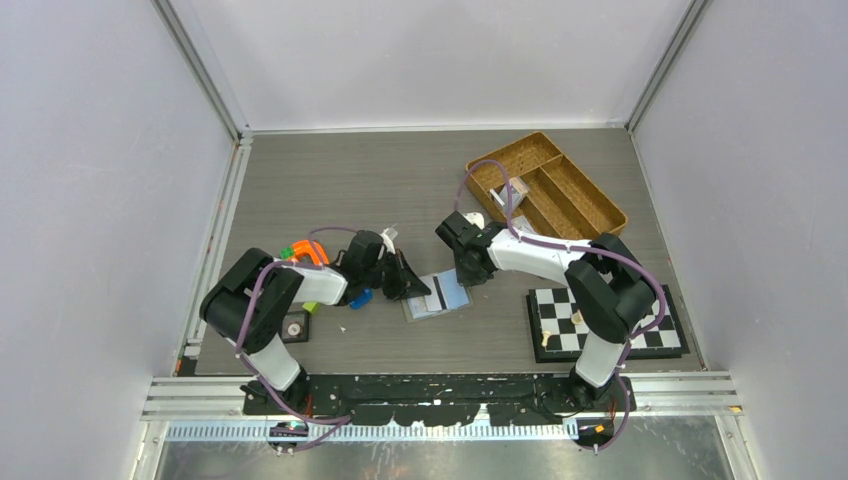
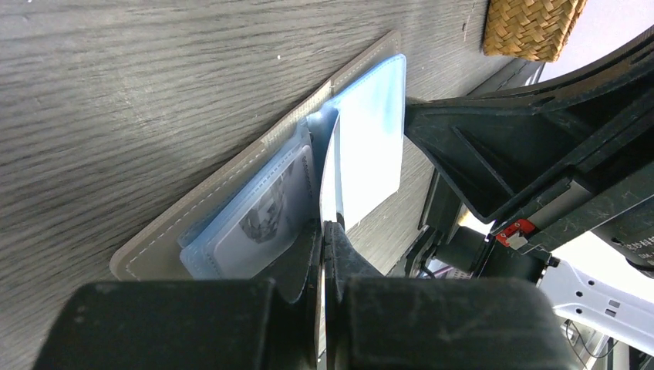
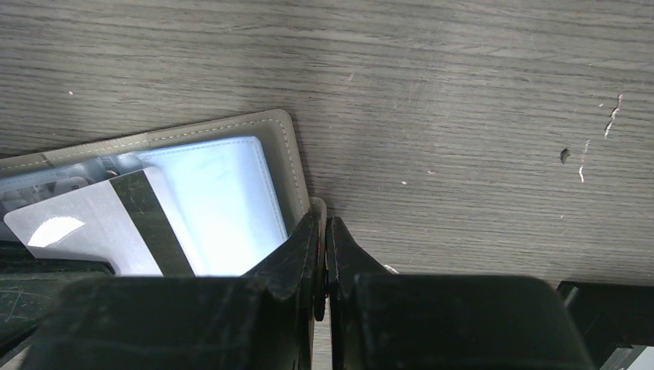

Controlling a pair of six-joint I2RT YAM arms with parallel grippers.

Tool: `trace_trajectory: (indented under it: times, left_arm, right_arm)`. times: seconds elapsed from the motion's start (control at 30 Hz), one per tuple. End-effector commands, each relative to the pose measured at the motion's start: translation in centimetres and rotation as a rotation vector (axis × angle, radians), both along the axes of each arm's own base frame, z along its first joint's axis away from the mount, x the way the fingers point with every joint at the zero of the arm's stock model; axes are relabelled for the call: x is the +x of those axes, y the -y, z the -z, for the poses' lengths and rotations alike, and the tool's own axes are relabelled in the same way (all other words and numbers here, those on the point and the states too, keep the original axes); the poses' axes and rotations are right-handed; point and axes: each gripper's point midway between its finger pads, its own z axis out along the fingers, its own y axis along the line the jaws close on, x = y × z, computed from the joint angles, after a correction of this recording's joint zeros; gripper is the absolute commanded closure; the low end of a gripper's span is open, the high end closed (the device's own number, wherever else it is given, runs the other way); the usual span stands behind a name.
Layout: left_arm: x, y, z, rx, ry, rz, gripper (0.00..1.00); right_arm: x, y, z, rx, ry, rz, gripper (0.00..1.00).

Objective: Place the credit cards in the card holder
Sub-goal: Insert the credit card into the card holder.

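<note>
Holder [image 1: 441, 296] lies open on the table [image 1: 400, 180], light blue inside up, between the two grippers.

Left gripper [image 2: 322, 231]: at the holder's left edge, jaws pressed together on a thin pale card [image 3: 92, 223]. The card has a dark stripe and lies slanted over the holder's blue pages. From the left wrist it shows almost edge-on.

Right gripper [image 3: 324, 223]: at the holder's right edge, jaws nearly together, pinching the grey stitched rim.

Second card [image 2: 266, 220], with a grey print, sits inside a clear sleeve [image 2: 305, 166] in the holder.

Around the holder:
- Woven basket [image 1: 590, 182] far right of the holder, well apart; contents too small to tell.
- Checkerboard [image 1: 650, 335] near right of the holder, partly under the right arm.
- Black tile [image 1: 295, 326] with a round dial to the holder's left, beside the left arm.
- Orange and green thing [image 1: 305, 250] and blue thing [image 1: 360, 298] left of the holder, part hidden by the left arm.

In the way: the left gripper's body covers the holder's left end from above; the right gripper's black frame fills the ground beyond the holder in the left wrist view.
</note>
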Motion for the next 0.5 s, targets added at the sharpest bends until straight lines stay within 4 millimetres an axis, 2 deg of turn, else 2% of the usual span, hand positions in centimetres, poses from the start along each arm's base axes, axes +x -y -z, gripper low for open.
trace_trajectory:
  times: [0.0,0.47]
  left_arm:
    - [0.4,-0.6,1.29,0.037,0.012,-0.047,1.0]
    - [0.15,-0.02,1.73,0.018,0.0,-0.048,1.0]
  right_arm:
    - [-0.53,-0.26,1.09,-0.002,-0.036,0.006,1.0]
    - [-0.54,-0.52,1.1,0.002,-0.044,0.0,0.99]
